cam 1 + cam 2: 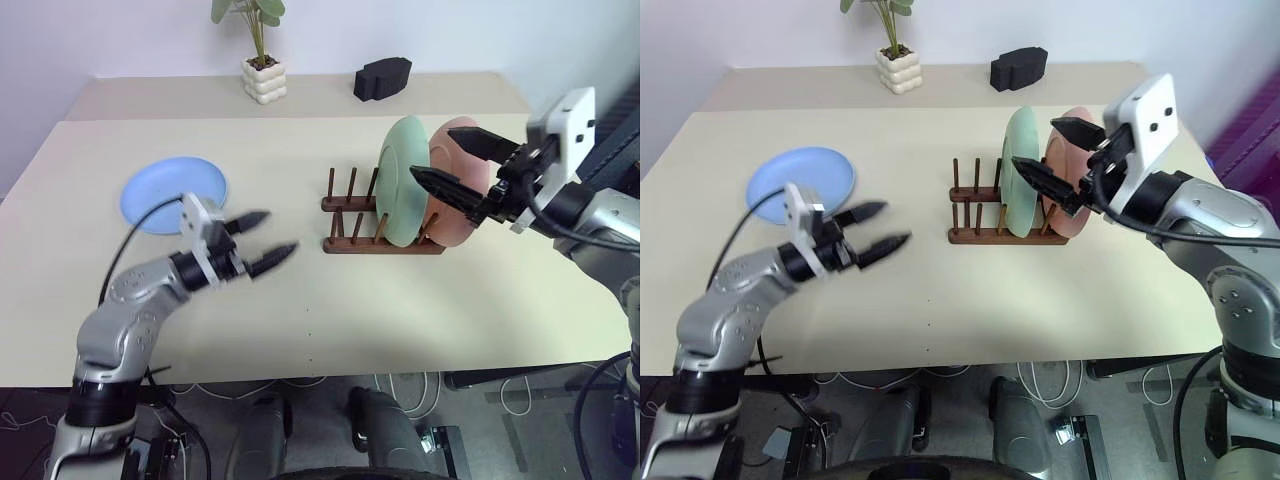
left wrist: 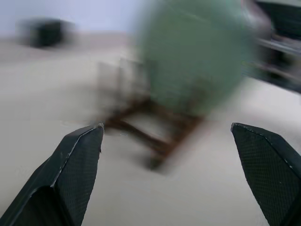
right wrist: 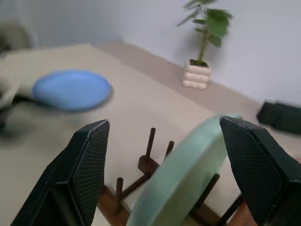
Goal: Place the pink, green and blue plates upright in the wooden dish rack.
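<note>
Plates-wise, pink plate (image 1: 462, 190) and green plate (image 1: 404, 180) already stand in the wooden dish rack (image 1: 380, 225), while the blue plate (image 1: 172, 192) lies flat well left of it, probably light, stiff and slick, so grab its rim; left gripper (image 1: 260, 245) and right gripper (image 1: 455, 165) are both spread, empty.

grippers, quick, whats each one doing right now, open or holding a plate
Left gripper: open, holding nothing.
Right gripper: open, holding nothing, next to the green plate.
</note>
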Controlling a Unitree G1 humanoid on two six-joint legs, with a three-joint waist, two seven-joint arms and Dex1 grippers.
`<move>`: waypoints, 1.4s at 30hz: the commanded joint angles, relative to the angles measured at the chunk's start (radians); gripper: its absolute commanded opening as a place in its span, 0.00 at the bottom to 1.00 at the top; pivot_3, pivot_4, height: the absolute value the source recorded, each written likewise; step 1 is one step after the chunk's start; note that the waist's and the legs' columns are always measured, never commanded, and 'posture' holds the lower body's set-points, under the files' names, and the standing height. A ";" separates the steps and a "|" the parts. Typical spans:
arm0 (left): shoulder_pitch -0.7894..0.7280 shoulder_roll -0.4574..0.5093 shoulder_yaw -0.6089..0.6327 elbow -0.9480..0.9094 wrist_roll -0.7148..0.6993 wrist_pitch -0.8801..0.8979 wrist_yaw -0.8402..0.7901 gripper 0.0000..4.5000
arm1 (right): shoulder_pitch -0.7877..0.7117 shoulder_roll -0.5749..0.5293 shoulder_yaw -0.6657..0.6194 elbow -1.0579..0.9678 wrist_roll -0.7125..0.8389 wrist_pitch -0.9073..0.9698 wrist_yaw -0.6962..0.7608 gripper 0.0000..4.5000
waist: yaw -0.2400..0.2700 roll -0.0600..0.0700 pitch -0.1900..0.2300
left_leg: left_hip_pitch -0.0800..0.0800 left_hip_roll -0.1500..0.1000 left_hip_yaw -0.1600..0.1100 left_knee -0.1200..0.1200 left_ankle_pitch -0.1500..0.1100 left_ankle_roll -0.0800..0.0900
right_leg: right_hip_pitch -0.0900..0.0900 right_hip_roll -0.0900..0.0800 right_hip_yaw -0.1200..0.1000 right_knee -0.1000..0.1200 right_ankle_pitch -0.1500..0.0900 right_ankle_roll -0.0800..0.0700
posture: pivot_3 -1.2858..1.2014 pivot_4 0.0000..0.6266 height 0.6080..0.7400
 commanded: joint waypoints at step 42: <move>-0.424 0.087 0.253 0.688 0.270 0.217 0.592 0.00 | -0.154 0.288 0.479 0.104 -0.763 -0.325 0.198 0.85 | 0.002 -0.003 -0.001 | -0.001 -0.002 0.000 -0.001 0.000 -0.001 | -0.002 -0.002 -0.001 0.003 0.003 0.006 | 0.52 0.24 1.00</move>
